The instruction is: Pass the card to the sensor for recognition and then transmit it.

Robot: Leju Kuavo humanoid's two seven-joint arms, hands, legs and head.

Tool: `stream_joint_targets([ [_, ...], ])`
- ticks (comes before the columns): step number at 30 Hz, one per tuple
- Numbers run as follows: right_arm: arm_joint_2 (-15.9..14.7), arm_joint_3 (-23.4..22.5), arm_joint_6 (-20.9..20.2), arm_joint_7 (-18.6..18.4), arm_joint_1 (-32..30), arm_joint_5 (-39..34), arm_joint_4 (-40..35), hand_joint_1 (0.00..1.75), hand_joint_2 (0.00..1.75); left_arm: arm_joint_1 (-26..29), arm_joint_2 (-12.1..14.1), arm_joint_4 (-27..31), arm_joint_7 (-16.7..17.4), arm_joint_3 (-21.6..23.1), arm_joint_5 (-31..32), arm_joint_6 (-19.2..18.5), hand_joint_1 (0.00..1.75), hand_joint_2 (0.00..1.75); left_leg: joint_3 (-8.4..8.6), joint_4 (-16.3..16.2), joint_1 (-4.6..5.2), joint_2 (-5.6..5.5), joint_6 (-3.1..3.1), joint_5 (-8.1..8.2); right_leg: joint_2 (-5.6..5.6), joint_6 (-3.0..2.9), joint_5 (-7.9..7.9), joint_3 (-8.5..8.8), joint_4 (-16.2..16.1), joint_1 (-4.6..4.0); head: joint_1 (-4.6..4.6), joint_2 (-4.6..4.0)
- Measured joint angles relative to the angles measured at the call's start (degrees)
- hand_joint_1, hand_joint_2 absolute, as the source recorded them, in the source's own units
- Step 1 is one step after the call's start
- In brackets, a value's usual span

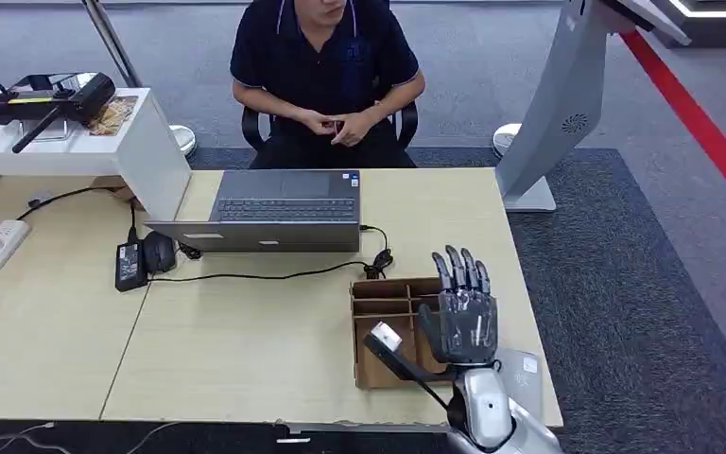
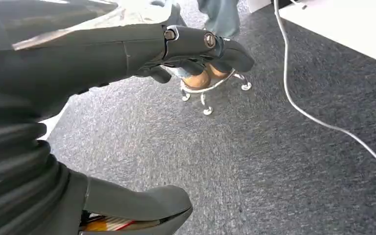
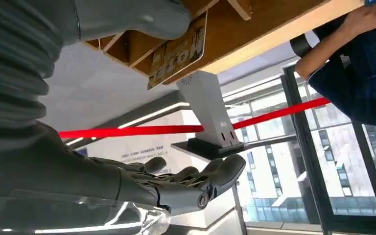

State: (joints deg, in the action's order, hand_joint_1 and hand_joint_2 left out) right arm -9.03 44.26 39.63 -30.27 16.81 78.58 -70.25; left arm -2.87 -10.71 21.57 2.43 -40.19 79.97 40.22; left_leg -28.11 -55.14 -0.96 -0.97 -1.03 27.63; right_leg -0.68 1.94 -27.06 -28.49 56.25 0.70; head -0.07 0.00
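My right hand (image 1: 463, 307) hovers over a brown cardboard divider box (image 1: 378, 301) at the table's near right, fingers straight and apart, holding nothing. In the right wrist view a brown card with printed lettering (image 3: 176, 56) stands in a slot of the box (image 3: 127, 46), close to my thumb (image 3: 132, 19), while my fingers (image 3: 196, 181) stay spread away from it. A flat grey pad (image 1: 522, 376) lies on the table beside my right forearm. My left hand (image 2: 103, 54) hangs over grey carpet with its fingers apart and nothing in it.
A person sits across the table behind an open laptop (image 1: 274, 213), hands together. A black cable (image 1: 274, 274) and power brick (image 1: 129, 265) lie mid-table. A grey kiosk stand (image 1: 558, 113) rises at the far right. A white shelf (image 1: 76, 142) stands at left.
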Motion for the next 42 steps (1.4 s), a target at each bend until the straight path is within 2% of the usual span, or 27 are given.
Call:
stream_joint_targets([
  [3,-0.1,0.1,0.0,-0.1,0.1,0.0,0.0,0.45,1.75,0.0,0.0,0.0,0.0,0.0,0.0,0.0,0.0,1.75,0.0,0.0,0.0,0.0,0.0,0.0,0.0,0.0,0.0,0.0,0.0,0.0,0.0,0.0],
  [5,-0.2,0.2,0.0,-0.1,0.2,-0.1,0.0,0.56,1.75,0.0,0.0,0.0,0.0,0.0,0.0,0.0,0.0,1.75,0.0,0.0,0.0,0.0,0.0,0.0,0.0,0.0,0.0,0.0,0.0,0.0,0.0,0.0],
  [16,-0.4,0.3,0.0,-0.2,0.5,-0.3,0.0,0.47,1.75,0.0,0.0,0.0,0.0,0.0,0.1,0.0,0.0,1.75,0.0,0.0,0.0,0.0,0.0,0.0,0.0,0.0,0.0,0.0,0.0,0.0,0.0,0.0],
  [23,-0.5,0.4,0.0,-0.2,0.5,-0.3,0.0,0.54,1.75,0.1,0.0,0.0,0.0,0.0,0.1,0.0,0.0,1.75,0.0,0.0,0.0,0.0,0.0,0.0,0.0,0.0,0.0,0.0,0.0,0.0,0.0,0.0],
  [42,-1.4,1.1,-0.3,-0.3,0.8,-0.4,0.3,0.56,1.75,0.1,0.0,0.0,-0.6,0.0,0.1,0.0,0.0,1.75,0.0,0.0,0.0,0.0,0.0,0.0,0.0,0.0,0.0,-0.01,0.0,0.0,0.0,0.0],
])
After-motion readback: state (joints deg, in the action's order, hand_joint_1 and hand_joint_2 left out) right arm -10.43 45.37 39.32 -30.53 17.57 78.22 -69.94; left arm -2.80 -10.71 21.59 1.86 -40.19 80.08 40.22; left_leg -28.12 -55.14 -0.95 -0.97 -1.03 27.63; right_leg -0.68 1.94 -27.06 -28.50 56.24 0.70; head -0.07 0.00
